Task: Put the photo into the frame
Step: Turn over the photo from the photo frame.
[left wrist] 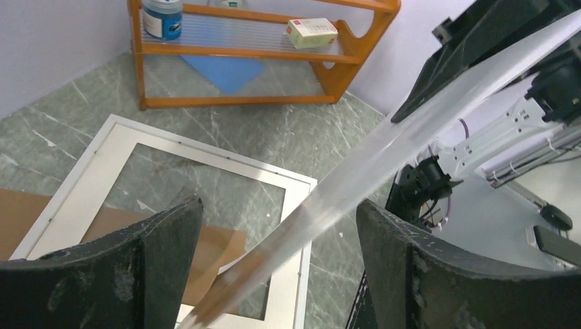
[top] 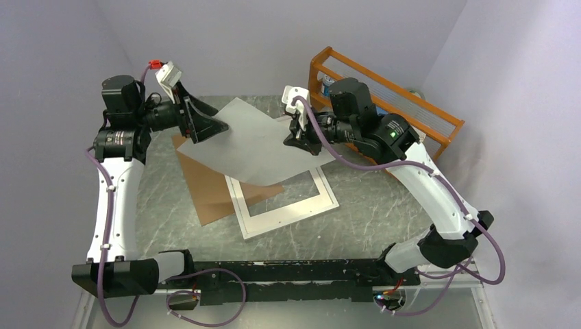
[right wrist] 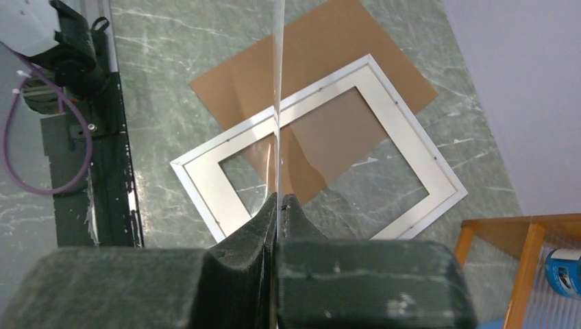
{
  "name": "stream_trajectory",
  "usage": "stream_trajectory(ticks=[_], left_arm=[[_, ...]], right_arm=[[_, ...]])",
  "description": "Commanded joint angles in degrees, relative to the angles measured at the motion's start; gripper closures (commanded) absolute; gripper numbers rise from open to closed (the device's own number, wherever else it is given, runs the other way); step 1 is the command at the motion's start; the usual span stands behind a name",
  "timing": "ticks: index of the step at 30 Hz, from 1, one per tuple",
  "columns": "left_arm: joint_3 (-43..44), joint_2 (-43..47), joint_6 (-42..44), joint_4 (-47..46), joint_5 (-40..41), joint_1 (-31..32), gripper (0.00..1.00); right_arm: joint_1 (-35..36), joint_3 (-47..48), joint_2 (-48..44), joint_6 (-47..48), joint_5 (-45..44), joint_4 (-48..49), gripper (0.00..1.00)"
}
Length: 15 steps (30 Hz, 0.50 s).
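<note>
The photo [top: 253,144] is held in the air, tilted, above the frame; only a plain pale grey side shows. The white frame [top: 288,212] lies flat on the table, partly over the brown backing board [top: 205,192]. My right gripper [top: 299,140] is shut on the photo's right edge; in the right wrist view the sheet [right wrist: 279,103] runs edge-on out of the closed gripper [right wrist: 279,202] above the frame [right wrist: 404,137]. My left gripper [top: 216,127] is open at the photo's left edge. In the left wrist view the blurred sheet [left wrist: 384,151] passes between the spread jaws of that gripper [left wrist: 277,226], touching neither finger.
An orange wooden rack [top: 390,96] stands at the back right and holds a blue-lidded jar [left wrist: 163,17] and a small box [left wrist: 312,31]. A blue cloth [left wrist: 226,72] lies under the rack. Grey walls close in the table at the back and sides.
</note>
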<state>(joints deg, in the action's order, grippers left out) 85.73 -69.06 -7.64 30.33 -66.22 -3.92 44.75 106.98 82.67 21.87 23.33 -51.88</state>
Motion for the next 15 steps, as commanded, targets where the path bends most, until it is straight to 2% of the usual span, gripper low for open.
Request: stream_trajectory(ticks=[1, 8, 10, 12, 15], left_arm=[[1.9, 0.3, 9.4, 4.6, -7.8, 0.6, 0.16], [4.8, 0.0, 17.8, 15.0, -10.3, 1.6, 0.42], [6.4, 0.2, 22.6, 20.3, -7.3, 1.6, 0.57], [7.3, 0.4, 25.2, 23.2, -5.9, 1.7, 0.67], [7.8, 0.8, 26.6, 25.0, -4.3, 1.7, 0.95]], right_arm=[[0.1, 3.7, -3.0, 1.1, 4.1, 0.1, 1.0], [0.1, 3.3, -4.2, 1.4, 4.1, 0.0, 1.0], [0.1, 2.8, -4.7, 2.1, 5.0, -0.1, 1.0], [0.1, 2.3, -4.9, 2.4, 5.4, 0.3, 1.0], [0.1, 2.6, -4.7, 2.7, 5.2, 0.1, 1.0]])
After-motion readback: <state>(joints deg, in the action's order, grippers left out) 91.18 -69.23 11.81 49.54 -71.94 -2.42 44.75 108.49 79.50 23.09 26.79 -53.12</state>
